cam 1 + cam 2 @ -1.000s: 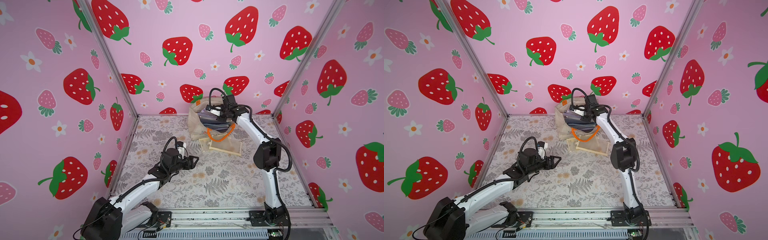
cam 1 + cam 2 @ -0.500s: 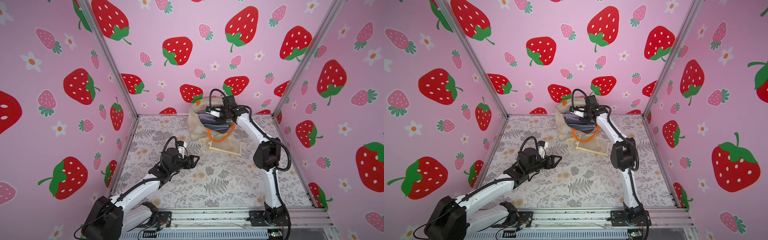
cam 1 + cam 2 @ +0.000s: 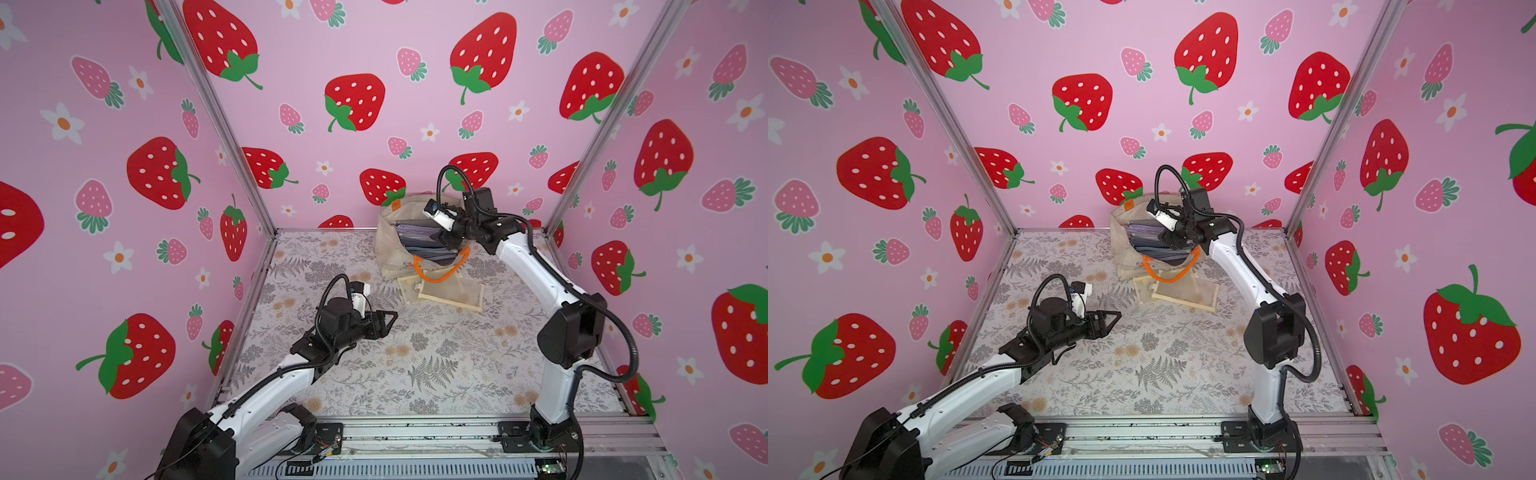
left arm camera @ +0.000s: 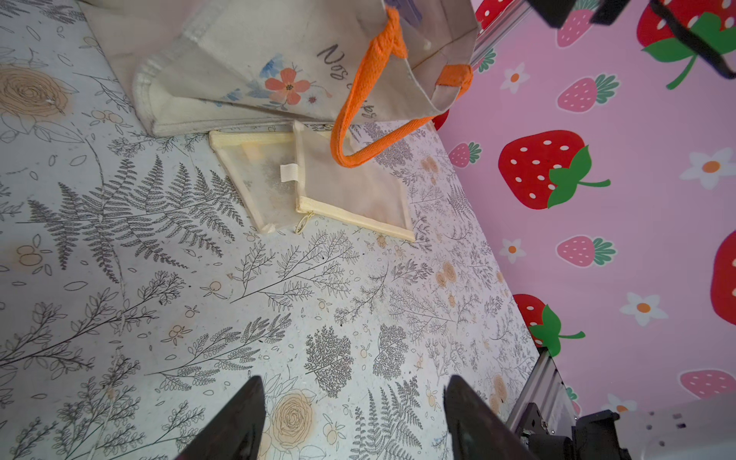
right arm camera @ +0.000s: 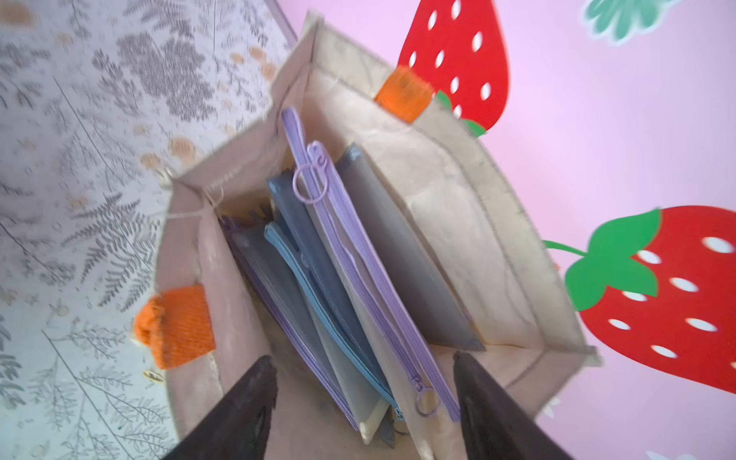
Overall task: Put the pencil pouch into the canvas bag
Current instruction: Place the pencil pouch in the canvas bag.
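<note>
Right wrist view: right pincer (image 5: pixel 362 358), spread and empty, hovers over the canvas bag (image 5: pixel 470 207), where the purple-zipped pencil pouch (image 5: pixel 358 271) stands among others. Placement looks done; next, lift clear of the orange handle (image 3: pixel 436 278). Left pincer (image 4: pixel 354 382) spread, empty.

Top views high at front, looking down, wrist views close, all sharing canvas bag (image 3: pixel 388 249)

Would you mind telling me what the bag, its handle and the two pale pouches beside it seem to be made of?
Canvas bag: matte cream woven cloth, with stitched seams. Orange handle: braided cotton-like webbing, going by its ribbed weave. Pale pouches: probably sheer mesh, looking see-through, edged with yellow zipper tape.
</note>
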